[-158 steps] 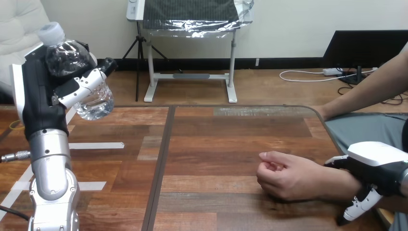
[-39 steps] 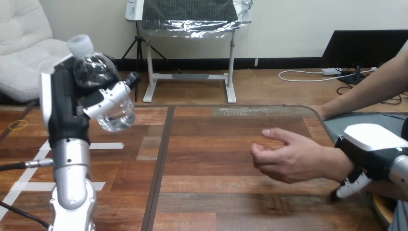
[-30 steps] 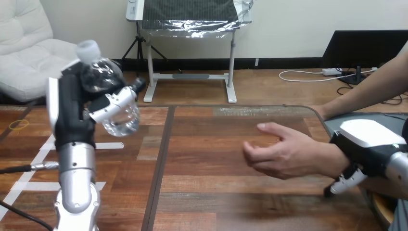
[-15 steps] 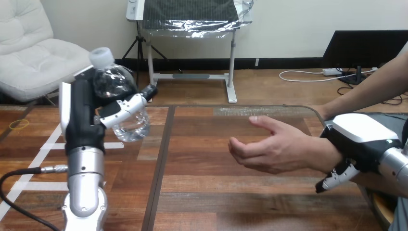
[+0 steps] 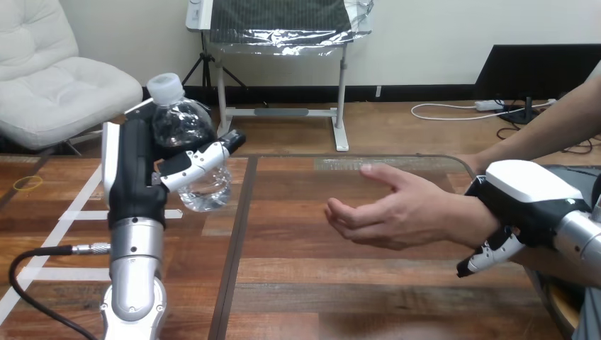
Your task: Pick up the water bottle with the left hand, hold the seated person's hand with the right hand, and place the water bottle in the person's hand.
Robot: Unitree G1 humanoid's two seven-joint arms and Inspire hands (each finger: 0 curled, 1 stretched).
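We count one water bottle here: a clear plastic bottle with a white cap [image 5: 181, 127]. It is off the brown wooden table [image 5: 319, 283], raised over the table's left part and leaning a little, cap uppermost. The robot's left hand [image 5: 135, 177], black with white shells, has it. The fingers [image 5: 198, 157] wrap across the front of the bottle's body while the palm backs it from the left, so the grasp is closed around the bottle.

One person's hand [image 5: 397, 209] shows, reaching in from the right. It is held above the middle of the table with the palm turned sideways, thumb uppermost, and the fingers loosely bent, and nothing lies in it. The bottle and this open palm are well apart, with bare table between them.

The robot's right hand [image 5: 528, 202] sits at the person's wrist. Its white back lies over the top of the wrist, and its fingers [image 5: 489, 255] come out underneath, curled round the wrist.

That makes two robot hands, each closed on something.
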